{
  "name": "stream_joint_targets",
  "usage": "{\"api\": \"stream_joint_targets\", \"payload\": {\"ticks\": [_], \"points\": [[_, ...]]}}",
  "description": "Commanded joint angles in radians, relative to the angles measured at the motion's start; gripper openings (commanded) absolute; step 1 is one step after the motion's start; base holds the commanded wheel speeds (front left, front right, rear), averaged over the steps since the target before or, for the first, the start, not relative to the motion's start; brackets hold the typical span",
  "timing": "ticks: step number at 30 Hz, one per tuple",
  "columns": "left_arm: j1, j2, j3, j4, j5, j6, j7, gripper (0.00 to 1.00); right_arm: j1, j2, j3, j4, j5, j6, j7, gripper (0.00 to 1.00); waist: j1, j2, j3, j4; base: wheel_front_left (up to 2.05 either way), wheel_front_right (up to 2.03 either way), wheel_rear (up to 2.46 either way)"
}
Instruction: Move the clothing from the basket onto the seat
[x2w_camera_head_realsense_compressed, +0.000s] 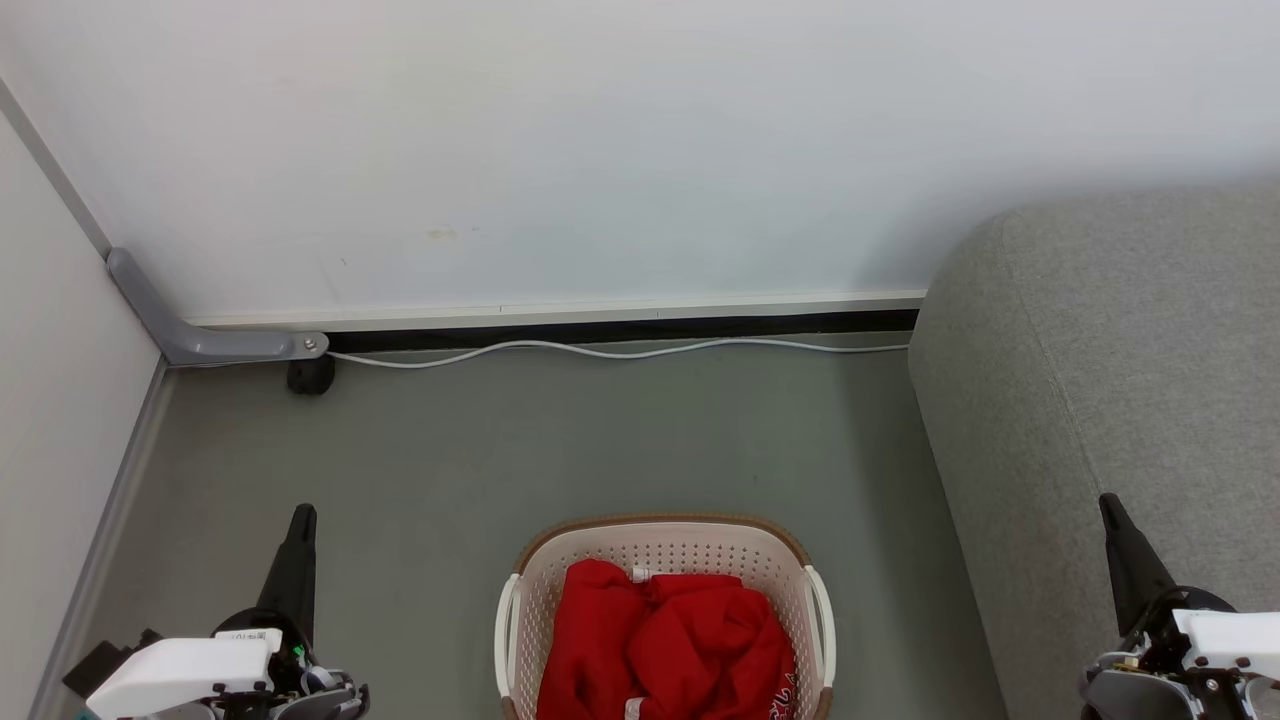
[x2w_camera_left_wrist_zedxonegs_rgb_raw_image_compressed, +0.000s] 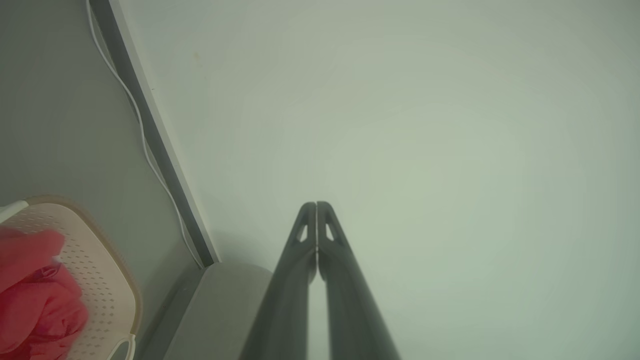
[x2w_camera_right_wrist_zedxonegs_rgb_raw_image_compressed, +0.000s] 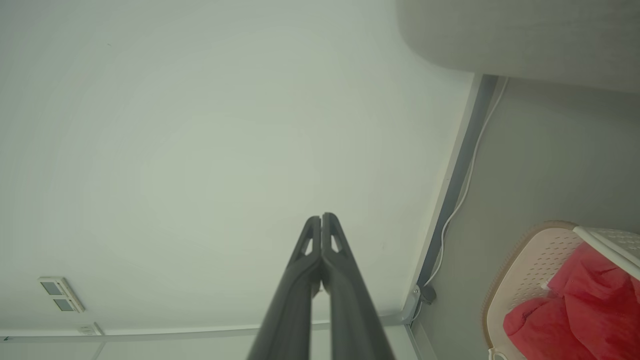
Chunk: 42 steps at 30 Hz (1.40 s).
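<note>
The red clothing (x2w_camera_head_realsense_compressed: 668, 640) lay bunched in the laundry basket (x2w_camera_head_realsense_compressed: 662, 546) on the floor, beside the grey sofa (x2w_camera_head_realsense_compressed: 1100, 380). The left gripper (x2w_camera_head_realsense_compressed: 302, 513) and right gripper (x2w_camera_head_realsense_compressed: 1107, 501) hung either side, jaws pressed together, holding nothing. The risk looked plain: a shallow pinch might slip off loose fabric, or a trailing sleeve could catch the rim and tip the light basket.

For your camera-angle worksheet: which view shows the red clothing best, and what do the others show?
The head view: the clothing lies sharp, seen from above, in the basket. The left wrist view catches a blurred red patch at lower left; the right wrist view a clearer part at lower right.
</note>
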Motion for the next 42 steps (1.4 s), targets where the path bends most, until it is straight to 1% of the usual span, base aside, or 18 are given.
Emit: {"api": "stream_joint_targets", "payload": {"ticks": [1,42], "points": [[-0.058,0.018,0.033,-0.029,-0.005,-0.008,0.006,0.0,-0.036,-0.011,0.017,-0.031,0.012,0.002,0.007,0.0,0.0,0.0,0.0,0.0,0.0,0.0,0.0],[-0.058,0.018,0.033,-0.029,-0.005,-0.008,0.006,0.0,-0.036,-0.011,0.017,-0.031,0.012,0.002,0.007,0.0,0.0,0.0,0.0,0.0,0.0,0.0,0.0]]}}
